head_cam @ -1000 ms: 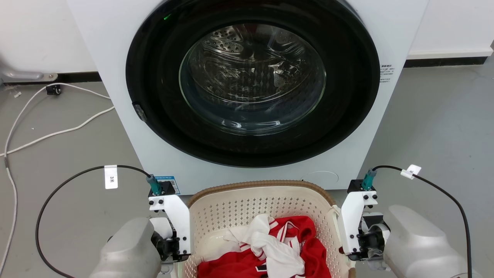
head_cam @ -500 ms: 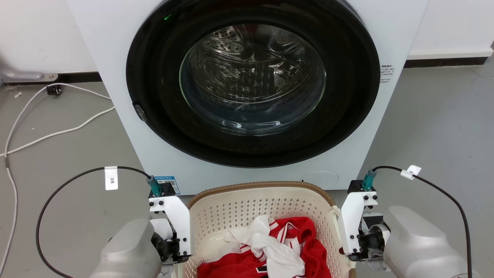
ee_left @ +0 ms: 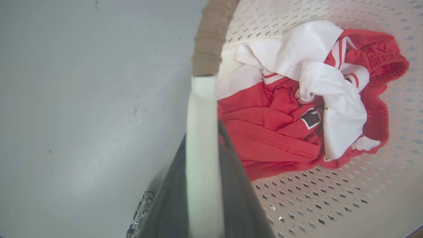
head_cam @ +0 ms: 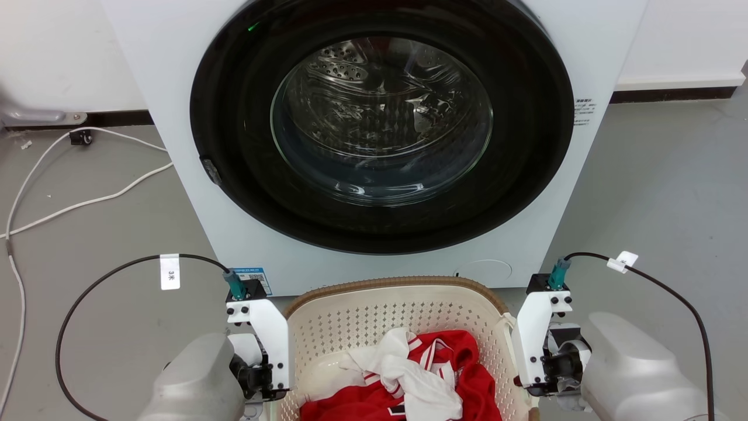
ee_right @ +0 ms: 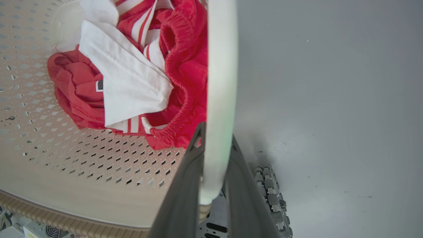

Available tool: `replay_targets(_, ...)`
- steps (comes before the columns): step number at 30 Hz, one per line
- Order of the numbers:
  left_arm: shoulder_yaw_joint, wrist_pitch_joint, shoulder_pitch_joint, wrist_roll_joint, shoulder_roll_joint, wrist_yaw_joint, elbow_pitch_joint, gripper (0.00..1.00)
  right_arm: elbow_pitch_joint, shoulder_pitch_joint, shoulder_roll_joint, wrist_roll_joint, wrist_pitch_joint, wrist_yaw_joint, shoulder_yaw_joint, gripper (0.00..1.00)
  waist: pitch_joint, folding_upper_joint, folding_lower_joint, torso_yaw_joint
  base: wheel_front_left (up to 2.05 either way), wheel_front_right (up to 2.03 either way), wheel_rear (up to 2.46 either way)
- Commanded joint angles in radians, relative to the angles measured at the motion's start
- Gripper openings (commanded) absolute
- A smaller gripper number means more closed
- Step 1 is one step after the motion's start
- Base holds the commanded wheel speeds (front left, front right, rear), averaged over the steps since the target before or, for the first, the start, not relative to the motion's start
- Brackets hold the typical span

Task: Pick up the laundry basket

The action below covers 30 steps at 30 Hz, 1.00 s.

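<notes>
Though cropped by head view's bottom edge, parked just in front of washing machine (head_cam: 175,146) with door shut: laundry basket (head_cam: 397,316), between both arms. Loaded with red-and-white clothes (head_cam: 421,380). Pinched at white left handle (ee_left: 202,99) by left gripper (ee_left: 202,132), dark fingers (ee_left: 238,205) either side, next to brown rim (ee_left: 211,33). Same on right: clamped at right handle (ee_right: 220,66) by right gripper (ee_right: 216,132), fingers (ee_right: 178,198) tight on both faces.

Washing machine (head_cam: 380,134) close behind laundry basket (head_cam: 397,283); floor (head_cam: 654,193) alongside
</notes>
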Motion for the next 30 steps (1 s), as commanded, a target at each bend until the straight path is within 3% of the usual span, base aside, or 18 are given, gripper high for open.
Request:
replay_targets(1, -0.006, 0.001, 0.007, -0.003, -0.005, -0.004, -0.007, 0.0, -0.001, 0.004, 0.005, 0.008, -0.002, 0.0, 0.002, 0.0, 0.0, 0.0, 0.0, -0.001, 0.0, 0.0, 0.0)
replay_targets(30, -0.05, 0.011, 0.017, -0.046, 0.003, -0.004, -0.012, 0.0, -0.001, 0.009, 0.008, 0.026, 0.0, 0.0, 0.009, 0.0, -0.001, 0.0, 0.0, -0.001, 0.0, 0.0, 0.0)
